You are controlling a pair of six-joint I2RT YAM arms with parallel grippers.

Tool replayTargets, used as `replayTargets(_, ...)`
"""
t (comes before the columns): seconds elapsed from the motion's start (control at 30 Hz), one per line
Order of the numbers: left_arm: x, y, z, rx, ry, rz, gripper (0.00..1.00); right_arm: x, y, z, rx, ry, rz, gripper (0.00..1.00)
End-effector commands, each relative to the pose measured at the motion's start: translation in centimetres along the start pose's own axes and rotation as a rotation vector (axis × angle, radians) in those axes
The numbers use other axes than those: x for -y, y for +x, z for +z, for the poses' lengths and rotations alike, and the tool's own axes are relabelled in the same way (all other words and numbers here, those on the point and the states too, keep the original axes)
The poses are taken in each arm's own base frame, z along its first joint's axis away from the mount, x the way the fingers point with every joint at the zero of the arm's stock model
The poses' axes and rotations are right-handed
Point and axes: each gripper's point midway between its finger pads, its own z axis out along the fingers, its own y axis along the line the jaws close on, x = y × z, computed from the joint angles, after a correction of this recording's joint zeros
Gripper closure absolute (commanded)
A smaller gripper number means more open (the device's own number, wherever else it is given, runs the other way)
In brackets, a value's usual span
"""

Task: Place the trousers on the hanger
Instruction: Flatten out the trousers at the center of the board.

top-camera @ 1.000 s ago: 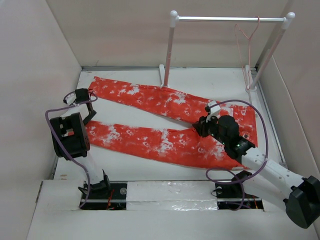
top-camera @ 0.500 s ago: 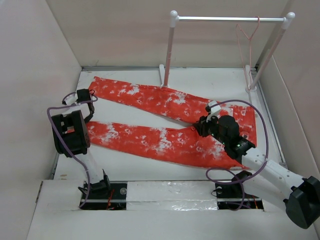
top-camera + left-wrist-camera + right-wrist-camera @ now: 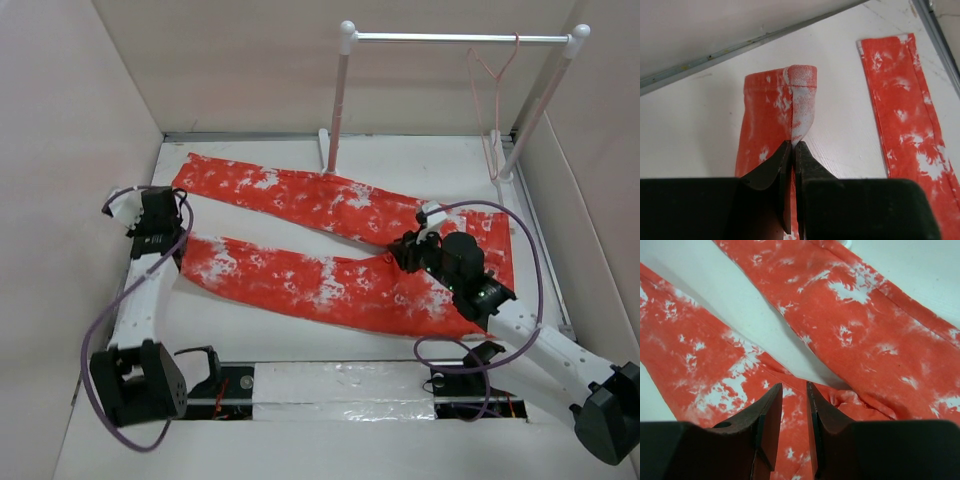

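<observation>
**At the left edge, a hem pinched**

Across the white worktop (image 3: pixel 250 335) we see the bright orange-red, white-splotched cloth trousers (image 3: pixel 300 275) lying flat, waist toward the right edge and both legs toward the left edge. The left gripper (image 3: pixel 792 145) is clamped on the near leg's hem, which folds up between its fingers. The right gripper (image 3: pixel 793 386) is over the crotch, its fingers a narrow gap apart, gripping nothing. At the far right corner, the thin pinkish-red wire hanger (image 3: pixel 493 140) hangs from the white metal rail (image 3: pixel 460 38).
</observation>
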Motion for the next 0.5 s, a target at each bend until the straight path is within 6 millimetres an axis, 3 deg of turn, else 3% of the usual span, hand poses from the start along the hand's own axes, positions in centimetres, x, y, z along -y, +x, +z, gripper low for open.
replayTargets(0.0,-1.8,-0.5,-2.1,0.031,-0.002,-0.037,1.0,-0.4,-1.4,-0.3,0.055,-0.01,-0.014,0.68)
replayTargets(0.13,-2.4,-1.6,-3.4,0.061,0.004,-0.028,1.0,-0.5,-1.6,-0.4,0.06,-0.018,-0.013,0.68)
replayTargets(0.27,-0.9,-2.2,-2.7,0.056,0.018,-0.016,1.0,-0.3,-1.4,-0.4,0.057,-0.004,-0.013,0.68)
replayTargets(0.3,-0.4,-1.3,-1.4,0.024,0.002,0.008,1.0,-0.1,-1.3,-0.3,0.054,0.004,-0.012,0.68)
replayTargets(0.37,1.2,-2.1,-0.4,0.026,-0.001,0.005,1.0,0.1,-1.3,-0.3,0.052,0.014,-0.012,0.68)
replayTargets(0.4,1.3,-0.9,1.5,-0.005,-0.053,0.041,1.0,0.3,-1.2,-0.3,0.051,0.027,-0.01,0.68)
replayTargets(0.43,1.7,-0.8,2.2,-0.015,-0.071,0.048,1.0,0.4,-1.1,-0.3,0.045,0.034,-0.008,0.68)
replayTargets(0.47,3.2,-2.3,2.7,0.006,-0.068,0.039,1.0,0.8,-1.0,-0.3,0.043,0.05,-0.004,0.68)
